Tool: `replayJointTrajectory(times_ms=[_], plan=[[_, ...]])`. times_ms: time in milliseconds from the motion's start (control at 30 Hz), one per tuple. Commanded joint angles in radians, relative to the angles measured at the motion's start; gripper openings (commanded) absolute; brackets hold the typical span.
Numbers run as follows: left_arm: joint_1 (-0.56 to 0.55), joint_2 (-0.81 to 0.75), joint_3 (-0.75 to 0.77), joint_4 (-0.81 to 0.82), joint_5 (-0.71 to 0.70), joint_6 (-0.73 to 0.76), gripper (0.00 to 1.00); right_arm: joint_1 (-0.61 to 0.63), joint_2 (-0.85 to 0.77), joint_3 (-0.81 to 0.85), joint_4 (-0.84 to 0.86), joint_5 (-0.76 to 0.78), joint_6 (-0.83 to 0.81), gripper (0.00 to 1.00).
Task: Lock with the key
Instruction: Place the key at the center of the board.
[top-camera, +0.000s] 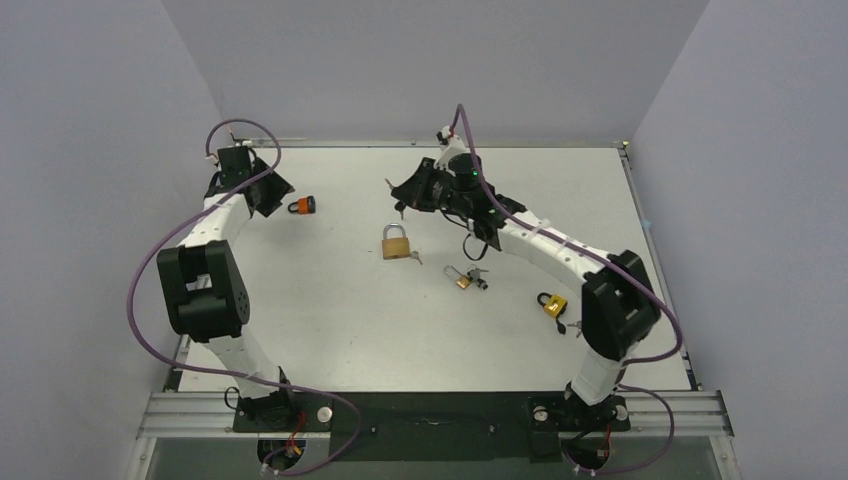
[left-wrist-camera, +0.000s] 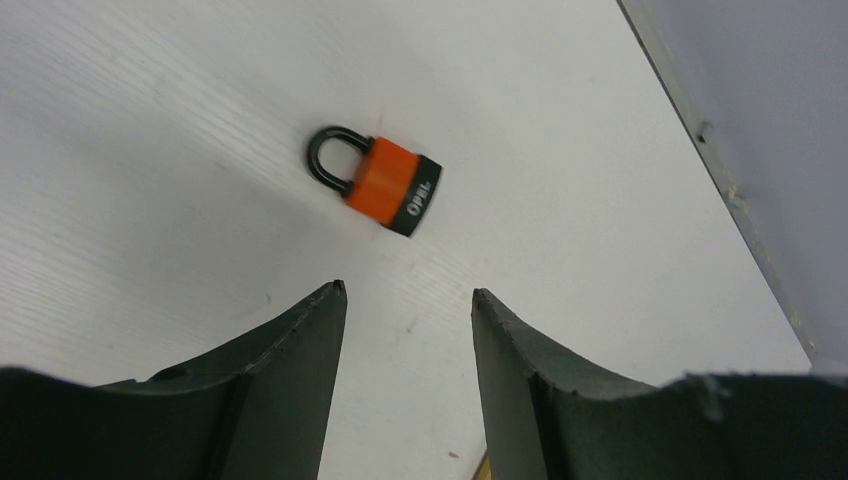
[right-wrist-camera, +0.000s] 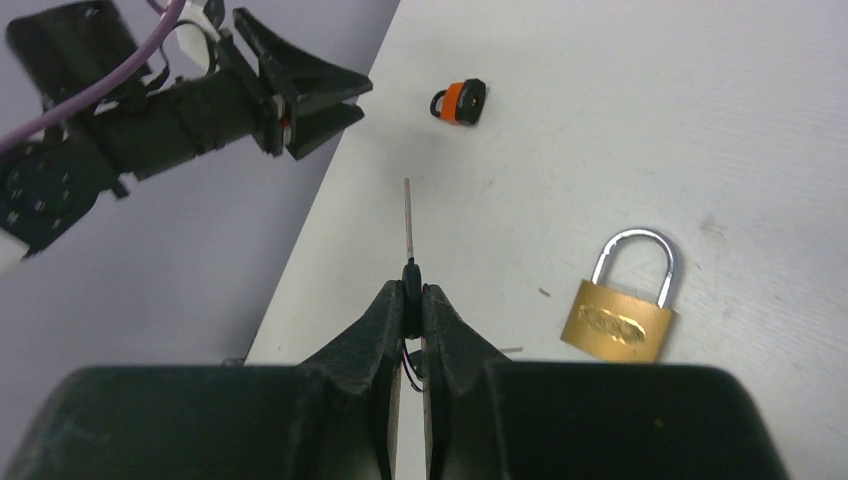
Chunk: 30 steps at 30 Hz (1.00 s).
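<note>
Right wrist view: right claw (right-wrist-camera: 408, 298) pinches the key (right-wrist-camera: 408, 215), orange padlock (right-wrist-camera: 460, 102) lying at 1 o'clock on the tabletop (right-wrist-camera: 620, 120), left claw (left-wrist-camera: 407, 290) spread apart near it. Probably wants the padlock steadied first, keyway toward the key.

Light is bright and even in all three views, and it falls from overhead. In the left wrist view the orange padlock (left-wrist-camera: 378, 187) ahead of the fingertips is sharp, with readable white lettering and only a faint, soft shadow on the table (left-wrist-camera: 150, 120). The left fingers (left-wrist-camera: 285, 370) are near-black, show little surface detail, and go slightly soft toward the bottom edge. In the right wrist view the key (right-wrist-camera: 408, 225), pinched between the dark right fingers (right-wrist-camera: 365, 340), shows as a thin, pale line. The brass padlock (right-wrist-camera: 615, 320) to the right of those fingers has a bright glint on its shackle. The overhead view is crisp, and its white table is nearly washed out.
</note>
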Motion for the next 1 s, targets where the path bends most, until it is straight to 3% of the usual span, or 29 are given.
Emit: replayJointTrajectory(times_ms=[0,233,467,633,967], plan=[[-0.076,-0.172,-0.113,0.054,0.014,0.001,0.47,0.020,0.189,0.175,0.179,0.032,0.100,0.00],[-0.165,-0.509,-0.327,0.018,-0.009,0.022,0.47,0.040,0.506,0.439,0.268,0.036,0.216,0.00],[-0.207,-0.845,-0.383,-0.172,-0.006,0.085,0.51,0.065,0.806,0.725,0.383,0.051,0.418,0.00],[-0.215,-0.965,-0.401,-0.234,0.057,0.068,0.52,0.093,1.021,0.986,0.380,0.128,0.521,0.00],[-0.239,-1.069,-0.420,-0.272,0.121,0.048,0.52,0.152,1.160,1.074,0.393,0.326,0.560,0.00]])
